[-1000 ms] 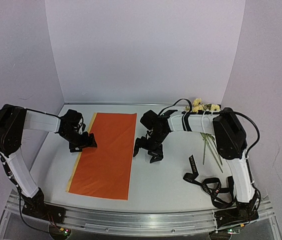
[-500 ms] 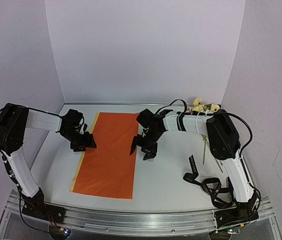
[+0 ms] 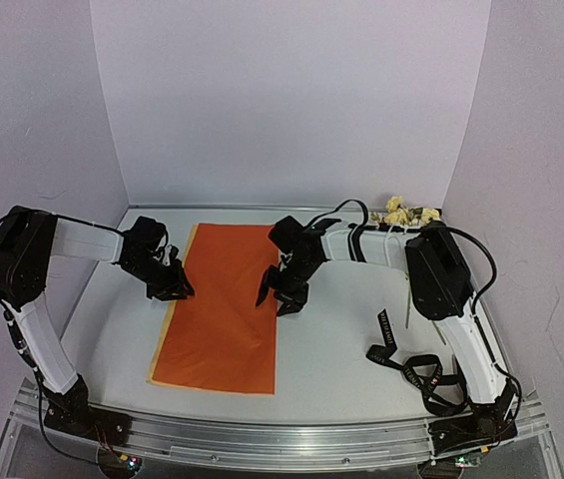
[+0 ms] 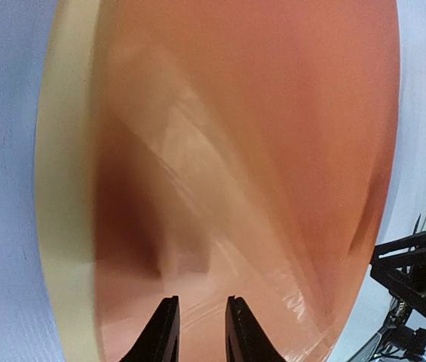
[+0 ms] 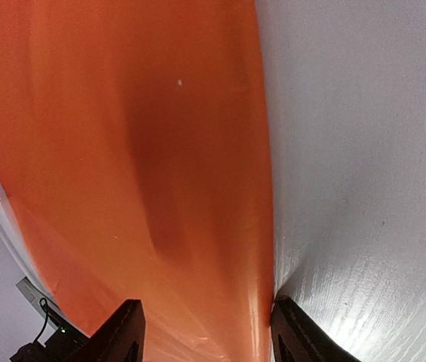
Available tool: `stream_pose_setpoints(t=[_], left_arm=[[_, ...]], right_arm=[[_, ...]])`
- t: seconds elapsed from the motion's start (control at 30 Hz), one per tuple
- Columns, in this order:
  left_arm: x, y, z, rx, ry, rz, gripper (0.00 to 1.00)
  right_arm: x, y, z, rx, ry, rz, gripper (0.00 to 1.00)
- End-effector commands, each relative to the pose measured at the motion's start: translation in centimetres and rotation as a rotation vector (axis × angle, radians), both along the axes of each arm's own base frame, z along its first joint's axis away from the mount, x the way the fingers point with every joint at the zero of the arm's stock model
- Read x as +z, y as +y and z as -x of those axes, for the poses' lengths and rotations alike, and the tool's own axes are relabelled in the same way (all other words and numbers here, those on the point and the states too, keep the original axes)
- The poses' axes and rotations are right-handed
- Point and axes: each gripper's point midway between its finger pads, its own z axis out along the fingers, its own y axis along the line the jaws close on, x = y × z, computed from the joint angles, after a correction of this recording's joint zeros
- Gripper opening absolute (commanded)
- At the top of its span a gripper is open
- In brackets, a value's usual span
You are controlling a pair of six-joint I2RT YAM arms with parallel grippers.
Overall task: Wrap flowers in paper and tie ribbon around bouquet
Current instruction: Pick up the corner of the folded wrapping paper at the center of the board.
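Two borders to manage on the large thin orange paper sheet [image 3: 217, 319], yellow along its left margin: judged to be the squaring-up step, ahead of laying any stems. Best done with light, even pressure from both sides, moving together so as not to buckle or tear; a crease running up from the left tips in the left wrist view, so ease off there. Keep the near end flat on the white table [image 3: 331, 369], clear of the long black printed ribbon [image 3: 382, 329], nearer the bases and well to the right of the right end effector [image 5: 209, 339].

On the left end effector [image 4: 200, 332]: fingers drawn close, only a narrow gap between, tips down at the orange face just right of the yellow margin; nothing seen caught between, contact hard to confirm. On the right end effector: fingers spread moderately, straddling the sheet's right border, one over orange, the other over bare table, holding nothing. Farther back and to its right, small bunch of pale yellow and cream flowers [image 3: 406, 212] with thin green stems, apart from the sheet.
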Motion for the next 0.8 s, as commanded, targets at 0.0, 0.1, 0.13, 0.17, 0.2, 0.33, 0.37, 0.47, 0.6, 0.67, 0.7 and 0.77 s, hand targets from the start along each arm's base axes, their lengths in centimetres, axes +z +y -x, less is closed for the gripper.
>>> stream_pose_setpoints(t=[0.0,0.1,0.13,0.17,0.2,0.33,0.37,0.47,0.6,0.67,0.7,0.77], left_arm=[[2.0,-0.3,-0.6,0.003,-0.056,0.038,0.18],[1.9,0.3,-0.5,0.015,-0.059,0.002,0.13],[1.8,0.7,-0.5,0.022,-0.059,-0.018,0.13],[1.6,1.1,-0.5,0.030,-0.059,-0.042,0.15],[1.6,1.6,-0.5,0.039,-0.060,-0.068,0.18],[2.4,3.0,-0.2,0.067,-0.092,-0.127,0.32],[2.4,3.3,0.0,0.070,-0.090,-0.140,0.36],[1.8,3.8,0.3,0.065,-0.084,-0.150,0.42],[0.7,3.6,-0.5,0.043,-0.080,-0.154,0.46],[0.1,3.6,-1.0,0.042,-0.073,-0.161,0.48],[-0.4,3.6,-1.1,0.043,-0.063,-0.169,0.48],[-0.8,3.7,-1.5,0.048,-0.053,-0.181,0.52]], right_arm=[[-1.7,0.0,0.0,-0.007,0.014,0.030,0.60],[-1.8,0.0,0.0,-0.011,0.016,0.031,0.60],[-1.8,0.0,-0.1,-0.012,0.016,0.031,0.60],[-1.8,0.0,-0.1,-0.012,0.016,0.031,0.60],[-1.9,0.0,0.0,-0.011,0.015,0.032,0.60],[-2.0,-0.1,0.0,-0.010,0.017,0.036,0.60],[-2.0,-0.1,0.0,-0.010,0.018,0.037,0.60],[-2.1,-0.1,0.1,-0.009,0.020,0.037,0.60],[-2.3,-0.2,0.1,-0.009,0.023,0.040,0.60],[-2.4,-0.1,0.1,-0.010,0.025,0.038,0.60],[-2.3,-0.1,0.1,-0.010,0.025,0.037,0.60],[-2.3,0.0,0.0,-0.010,0.024,0.034,0.60]])
